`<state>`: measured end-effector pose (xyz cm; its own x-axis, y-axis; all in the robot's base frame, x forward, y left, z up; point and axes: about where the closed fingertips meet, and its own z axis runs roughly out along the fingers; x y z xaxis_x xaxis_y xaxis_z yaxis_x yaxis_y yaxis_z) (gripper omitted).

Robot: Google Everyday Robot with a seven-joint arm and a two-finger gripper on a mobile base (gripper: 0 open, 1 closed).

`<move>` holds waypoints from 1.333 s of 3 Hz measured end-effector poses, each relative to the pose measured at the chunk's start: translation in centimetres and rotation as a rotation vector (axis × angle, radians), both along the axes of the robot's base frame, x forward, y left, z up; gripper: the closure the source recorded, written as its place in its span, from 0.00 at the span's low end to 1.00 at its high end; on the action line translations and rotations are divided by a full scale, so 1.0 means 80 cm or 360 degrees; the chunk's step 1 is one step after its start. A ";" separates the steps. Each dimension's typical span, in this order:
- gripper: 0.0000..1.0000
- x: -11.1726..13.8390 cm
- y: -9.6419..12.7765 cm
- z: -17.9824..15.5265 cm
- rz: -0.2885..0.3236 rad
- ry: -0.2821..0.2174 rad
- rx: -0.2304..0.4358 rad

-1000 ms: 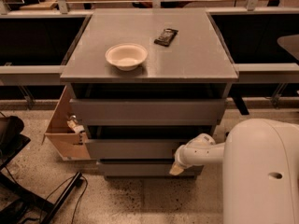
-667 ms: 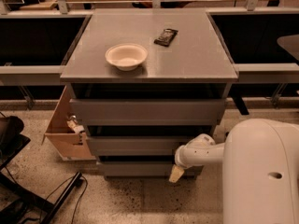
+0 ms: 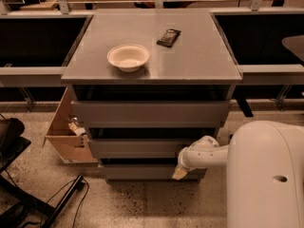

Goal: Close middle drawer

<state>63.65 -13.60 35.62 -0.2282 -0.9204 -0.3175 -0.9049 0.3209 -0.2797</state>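
The gray cabinet (image 3: 152,46) has three handle-less drawer fronts stacked one above another. The middle drawer (image 3: 137,147) shows its gray front panel with a dark gap above it; its inside is hidden. My gripper (image 3: 180,173) is at the end of my white arm (image 3: 204,154). It sits low at the right end of the drawer fronts, just below the middle drawer's panel and in front of the bottom drawer (image 3: 142,172). The top drawer (image 3: 147,113) is above.
A white bowl (image 3: 128,57) and a dark packet (image 3: 169,37) lie on the cabinet top. An open cardboard box (image 3: 66,139) stands against the cabinet's left side. Black cables and a chair base (image 3: 33,194) are on the floor at lower left. My white body (image 3: 266,175) fills the lower right.
The gripper dipped slightly downward and came back up to about where it was. The middle drawer's front moved in slightly.
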 end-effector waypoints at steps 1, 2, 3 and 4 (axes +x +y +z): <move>0.50 0.000 0.000 0.000 0.0000 0.0000 0.0000; 0.73 -0.026 -0.034 0.027 -0.0041 -0.0005 -0.0067; 1.00 -0.132 -0.148 0.118 -0.0202 -0.0059 -0.0238; 1.00 -0.201 -0.183 0.186 -0.0357 -0.0176 -0.0231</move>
<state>47.58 -28.28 50.50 -0.4026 -0.8884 -0.2205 -0.7773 0.4590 -0.4304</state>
